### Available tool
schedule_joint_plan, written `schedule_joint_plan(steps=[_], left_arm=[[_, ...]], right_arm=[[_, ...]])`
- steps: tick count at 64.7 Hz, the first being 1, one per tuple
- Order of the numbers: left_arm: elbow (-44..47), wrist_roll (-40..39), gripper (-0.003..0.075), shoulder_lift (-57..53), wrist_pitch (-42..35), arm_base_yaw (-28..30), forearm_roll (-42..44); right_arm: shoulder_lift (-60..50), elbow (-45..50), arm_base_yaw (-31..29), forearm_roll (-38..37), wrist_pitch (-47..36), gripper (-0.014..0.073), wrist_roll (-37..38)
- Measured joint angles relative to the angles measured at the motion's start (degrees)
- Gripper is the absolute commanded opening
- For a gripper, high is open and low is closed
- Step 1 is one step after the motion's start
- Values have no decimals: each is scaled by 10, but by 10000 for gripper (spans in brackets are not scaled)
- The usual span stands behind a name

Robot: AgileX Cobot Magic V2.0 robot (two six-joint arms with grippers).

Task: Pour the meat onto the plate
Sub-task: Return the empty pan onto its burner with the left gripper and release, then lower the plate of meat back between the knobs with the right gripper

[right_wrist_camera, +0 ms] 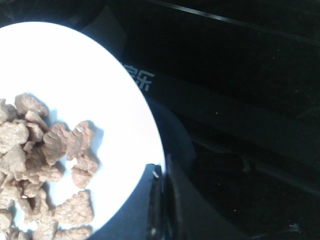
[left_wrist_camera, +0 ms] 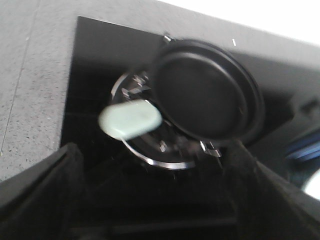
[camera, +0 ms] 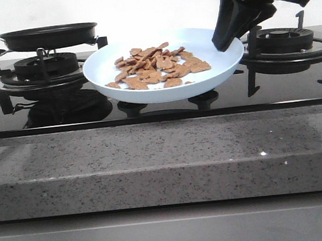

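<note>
The pale plate (camera: 219, 71) hangs just above the black hob, between the two burners, with the meat (camera: 155, 66) piled on it as brown chunks. My right gripper (camera: 228, 44) is shut on the plate's right rim. In the right wrist view the plate (right_wrist_camera: 100, 75) and meat (right_wrist_camera: 45, 150) lie beside the right gripper (right_wrist_camera: 161, 175), whose jaws pinch the rim. The black pan (camera: 48, 35) rests empty on the left burner. In the left wrist view my left gripper (left_wrist_camera: 155, 200) stands open, short of the pan (left_wrist_camera: 207, 92) and its pale green handle (left_wrist_camera: 130, 119), holding nothing.
The left burner grate (camera: 46, 66) carries the pan, and the right burner grate (camera: 285, 41) stands behind my right arm. A speckled grey stone counter (camera: 165, 160) runs along the front of the glass hob.
</note>
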Motion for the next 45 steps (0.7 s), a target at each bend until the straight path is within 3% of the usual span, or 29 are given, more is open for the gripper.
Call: schedule_joint_plan(steps=[18,30,45], left_arm=[[110,-176,566,-150,-33,-175,267],[219,-209,566,-251,-38,-231,299],[312,-217,566,-352,-38,-237,304]], right_arm=[[0,0,0,0,0,-111,0],[0,0,0,0,0,-111,0],[0,0,0,0,0,-111,0]])
